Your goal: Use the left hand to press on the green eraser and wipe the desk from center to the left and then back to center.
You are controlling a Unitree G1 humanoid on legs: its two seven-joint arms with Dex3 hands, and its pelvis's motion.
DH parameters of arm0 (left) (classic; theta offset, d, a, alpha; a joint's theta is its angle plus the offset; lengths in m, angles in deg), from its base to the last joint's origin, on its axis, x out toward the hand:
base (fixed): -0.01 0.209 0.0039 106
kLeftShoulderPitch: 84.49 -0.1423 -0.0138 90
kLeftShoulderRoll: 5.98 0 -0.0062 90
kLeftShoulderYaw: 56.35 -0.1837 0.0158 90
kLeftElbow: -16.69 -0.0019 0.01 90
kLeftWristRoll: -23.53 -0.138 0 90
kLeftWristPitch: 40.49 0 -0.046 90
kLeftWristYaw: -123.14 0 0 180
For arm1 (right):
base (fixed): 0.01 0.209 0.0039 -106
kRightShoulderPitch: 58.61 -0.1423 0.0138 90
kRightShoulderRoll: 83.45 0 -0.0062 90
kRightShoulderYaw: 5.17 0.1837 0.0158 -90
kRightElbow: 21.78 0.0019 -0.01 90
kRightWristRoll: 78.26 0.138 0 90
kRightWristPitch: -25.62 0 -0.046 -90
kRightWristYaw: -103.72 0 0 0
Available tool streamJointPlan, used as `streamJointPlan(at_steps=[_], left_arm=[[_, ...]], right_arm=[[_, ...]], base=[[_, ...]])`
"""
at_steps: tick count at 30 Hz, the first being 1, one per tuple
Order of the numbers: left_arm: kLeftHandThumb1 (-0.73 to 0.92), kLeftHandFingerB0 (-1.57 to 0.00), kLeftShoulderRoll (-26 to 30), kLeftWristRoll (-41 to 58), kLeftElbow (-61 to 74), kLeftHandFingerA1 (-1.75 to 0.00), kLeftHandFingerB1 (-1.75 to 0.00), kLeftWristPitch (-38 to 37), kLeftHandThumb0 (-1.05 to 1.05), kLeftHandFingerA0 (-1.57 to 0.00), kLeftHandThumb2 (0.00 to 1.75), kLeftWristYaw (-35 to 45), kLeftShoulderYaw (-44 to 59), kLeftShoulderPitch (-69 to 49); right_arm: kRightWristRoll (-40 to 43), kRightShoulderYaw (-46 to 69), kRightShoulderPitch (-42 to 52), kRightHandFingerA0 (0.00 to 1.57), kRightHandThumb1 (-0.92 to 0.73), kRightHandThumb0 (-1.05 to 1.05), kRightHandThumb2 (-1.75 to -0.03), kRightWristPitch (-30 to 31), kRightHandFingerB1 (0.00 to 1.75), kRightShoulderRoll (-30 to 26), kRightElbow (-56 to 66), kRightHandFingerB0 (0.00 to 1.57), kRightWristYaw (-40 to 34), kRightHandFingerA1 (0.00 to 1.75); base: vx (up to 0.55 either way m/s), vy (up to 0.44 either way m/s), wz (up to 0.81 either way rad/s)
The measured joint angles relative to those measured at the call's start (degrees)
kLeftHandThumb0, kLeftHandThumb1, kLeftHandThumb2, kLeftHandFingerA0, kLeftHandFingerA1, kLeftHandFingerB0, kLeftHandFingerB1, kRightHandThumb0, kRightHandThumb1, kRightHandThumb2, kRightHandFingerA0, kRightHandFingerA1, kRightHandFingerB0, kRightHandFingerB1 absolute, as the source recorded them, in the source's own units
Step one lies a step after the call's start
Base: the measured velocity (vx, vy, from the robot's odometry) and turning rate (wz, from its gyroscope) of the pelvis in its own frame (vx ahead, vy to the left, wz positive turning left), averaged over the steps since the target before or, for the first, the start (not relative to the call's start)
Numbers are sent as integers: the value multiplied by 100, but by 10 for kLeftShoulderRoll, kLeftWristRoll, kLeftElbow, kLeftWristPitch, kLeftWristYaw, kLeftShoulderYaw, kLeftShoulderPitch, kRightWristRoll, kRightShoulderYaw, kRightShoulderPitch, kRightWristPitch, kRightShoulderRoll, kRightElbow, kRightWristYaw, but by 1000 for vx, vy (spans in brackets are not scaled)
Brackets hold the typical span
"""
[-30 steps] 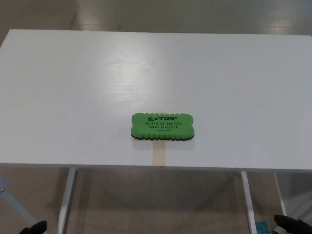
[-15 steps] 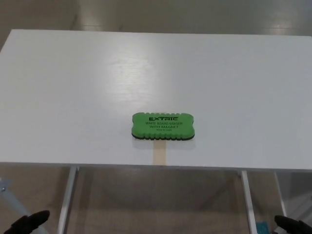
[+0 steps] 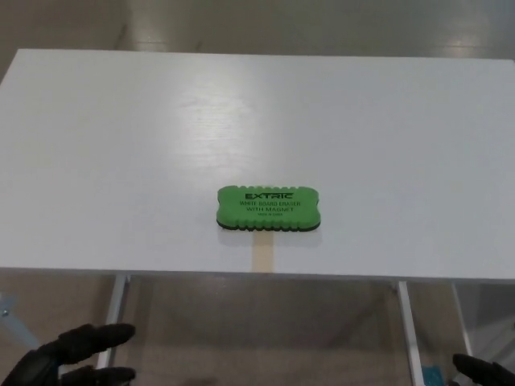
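Since half a second ago the left hand (image 3: 72, 354) has risen into the lower left corner of the head view, fingers (image 3: 109, 334) spread and holding nothing; the right hand (image 3: 483, 371) barely shows, its state unclear. The green eraser (image 3: 269, 209) lies flat near the bench (image 3: 121, 121) front edge, centred. Best to come down squarely on its top, pressing evenly before sliding left.

A broad rectangular white desk (image 3: 121, 161) with a smooth, faintly glossy top stands on thin metal legs over a pale floor. Flat on it, near the middle of the front edge, lies a green oblong foam whiteboard eraser (image 3: 269, 208) with scalloped ends and black lettering on top. A short strip of tan tape (image 3: 262, 256) is stuck to the desk top, running from under the eraser's near side to the front edge.
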Motion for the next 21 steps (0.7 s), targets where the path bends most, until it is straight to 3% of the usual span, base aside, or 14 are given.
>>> streamJointPlan(at_steps=[21], left_arm=[[68, -47, 48, 98, 406, -46, -42, 106, -21, -64, 59, 178, -192, -54]], right_arm=[[2, 6, -5, 75, -67, -40, -61, -4, 43, 0, -1, 68, 6, 56]], base=[[0, 0, 0]])
